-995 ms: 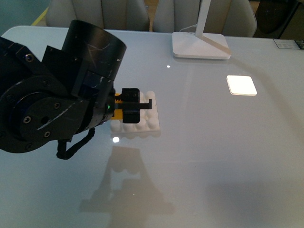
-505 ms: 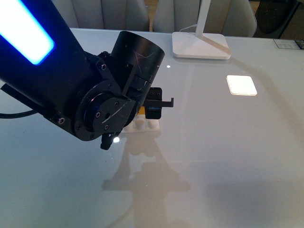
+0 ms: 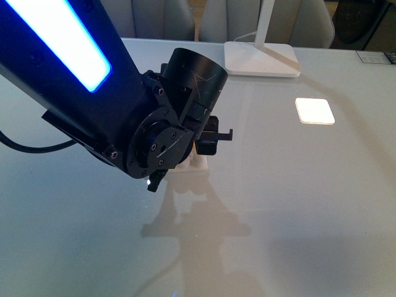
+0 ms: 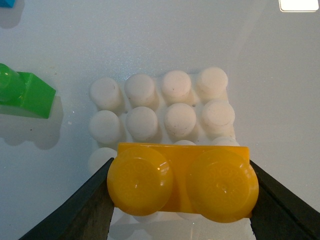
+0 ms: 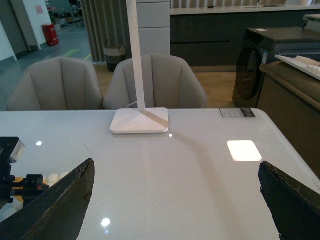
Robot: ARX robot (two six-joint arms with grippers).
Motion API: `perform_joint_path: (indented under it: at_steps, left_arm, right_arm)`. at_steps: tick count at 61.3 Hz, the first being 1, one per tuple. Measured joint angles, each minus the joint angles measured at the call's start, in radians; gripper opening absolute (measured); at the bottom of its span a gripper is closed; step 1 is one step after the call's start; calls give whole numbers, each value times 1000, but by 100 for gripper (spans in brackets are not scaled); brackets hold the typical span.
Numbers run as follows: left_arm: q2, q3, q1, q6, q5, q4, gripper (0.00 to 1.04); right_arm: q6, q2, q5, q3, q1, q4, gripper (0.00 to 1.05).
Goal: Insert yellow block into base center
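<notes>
**A:** What stands on the tabletop [image 3: 297,204]?

**B:** The tabletop is pale and glossy. At its far edge stands a white lamp, with a flat square foot [image 3: 261,59] and a slim slanted stem [image 3: 266,21]. Nearer and to the right, a bright square patch of light [image 3: 314,111] shines on the surface. A small dark label [image 5: 237,113] lies by the far right edge.

**A:** Any small pieces?

**B:** A green brick [image 4: 27,92] sits on the tabletop. Only the corner of a blue brick [image 4: 7,2] shows near it.

**A:** And behind the tabletop?

**B:** Two grey padded chairs [image 5: 154,80] face it. Farther back are a dark appliance [image 5: 252,65], a woven basket [image 5: 116,50] and a red bin [image 5: 51,34].
</notes>
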Motion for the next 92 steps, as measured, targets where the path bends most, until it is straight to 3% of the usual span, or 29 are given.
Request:
perform_joint_path:
  at_steps: [92]
  left_arm:
    - [84,139,-6,-108,-61,-152,64]
  right_arm:
    - [0,0,0,0,0,0,96]
